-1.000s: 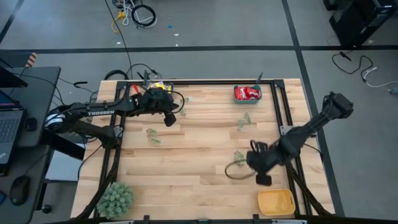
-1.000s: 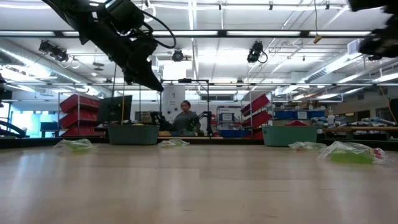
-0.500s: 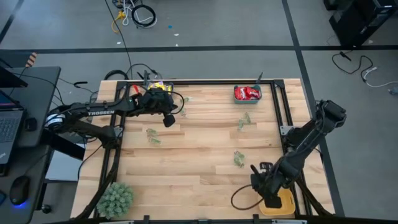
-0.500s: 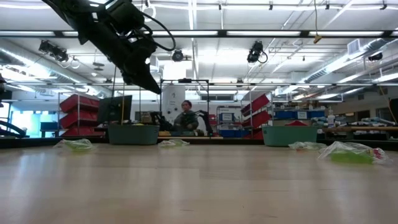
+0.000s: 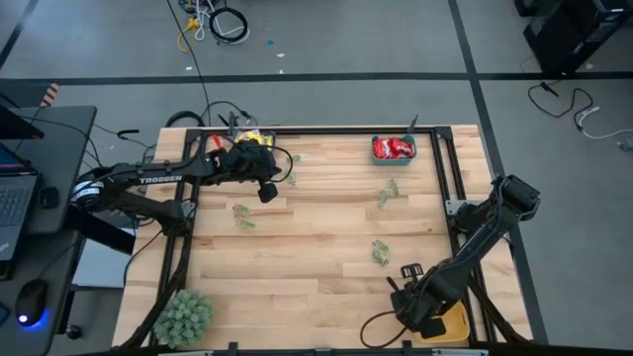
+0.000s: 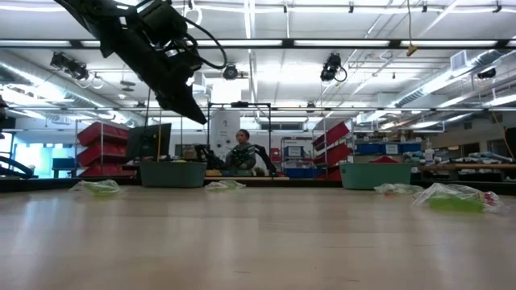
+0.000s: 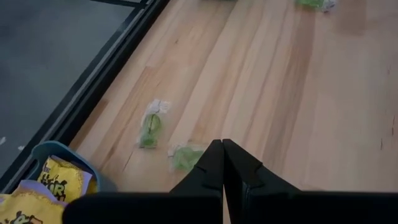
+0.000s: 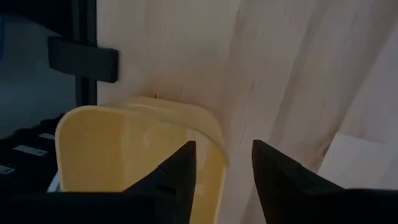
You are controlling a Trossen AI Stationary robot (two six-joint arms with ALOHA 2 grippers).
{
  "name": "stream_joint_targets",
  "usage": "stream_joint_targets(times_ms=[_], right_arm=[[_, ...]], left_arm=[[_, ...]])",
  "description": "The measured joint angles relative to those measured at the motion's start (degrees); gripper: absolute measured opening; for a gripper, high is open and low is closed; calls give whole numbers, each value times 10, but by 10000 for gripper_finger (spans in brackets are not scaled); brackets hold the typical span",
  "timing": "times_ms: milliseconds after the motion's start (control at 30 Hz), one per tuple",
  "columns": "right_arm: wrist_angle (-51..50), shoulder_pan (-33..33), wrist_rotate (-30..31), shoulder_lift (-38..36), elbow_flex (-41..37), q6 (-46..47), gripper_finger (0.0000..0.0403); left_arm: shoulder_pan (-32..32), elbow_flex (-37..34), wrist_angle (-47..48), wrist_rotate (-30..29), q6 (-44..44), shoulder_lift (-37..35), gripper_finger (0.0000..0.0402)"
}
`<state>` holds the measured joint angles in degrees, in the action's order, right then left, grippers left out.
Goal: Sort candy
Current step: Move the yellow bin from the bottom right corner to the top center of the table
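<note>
Your right gripper (image 8: 222, 165), jaws spread, sits over the yellow bin (image 8: 124, 146) at the tabletop (image 5: 316, 247) edge; left gripper (image 7: 222, 163) jaws pressed together.

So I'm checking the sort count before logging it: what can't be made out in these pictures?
- Yellow bin contents: high view, the right gripper and its arm cover most of it; the right wrist view shows only part of its inside.
- Teal bin of yellow candy: cut off by the left wrist view's edge, under the left arm in the high view.
- Pale green candy: too small to read the wrappers.
</note>
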<state>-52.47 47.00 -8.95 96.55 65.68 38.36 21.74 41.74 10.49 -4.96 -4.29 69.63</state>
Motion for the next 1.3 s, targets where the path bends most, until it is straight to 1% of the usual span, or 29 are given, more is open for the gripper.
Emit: stream_joint_targets(times_ms=[100,300,367,467,600,733,833,1000,1133,1300], right_arm=[[5,-5,-1,0,-1,-12,115],[6,-11,-18,0,-1,-48,23],[6,-13,-29,0,-2,-56,7],[2,-22,-27,0,-2,-57,9],[-12,-42,-19,0,-2,-58,2],[-32,-64,9,-3,-2,-58,1],[-32,-94,38,-16,-2,-55,0],[-32,-158,85,-48,-2,-56,0],[-30,-226,101,-68,-2,-77,0],[-26,-324,119,-67,-2,-117,0]], left_arm=[[0,0,4,-3,0,0,0],[0,0,6,-3,-2,0,0],[0,0,12,-3,-2,0,0],[0,0,15,-4,-2,0,0],[0,0,12,-4,-1,0,0],[0,0,5,-7,0,0,0],[0,0,-7,-7,0,0,0],[0,0,-14,-7,0,0,0],[0,0,-23,-7,0,0,0],[0,0,-31,-7,0,0,0]])
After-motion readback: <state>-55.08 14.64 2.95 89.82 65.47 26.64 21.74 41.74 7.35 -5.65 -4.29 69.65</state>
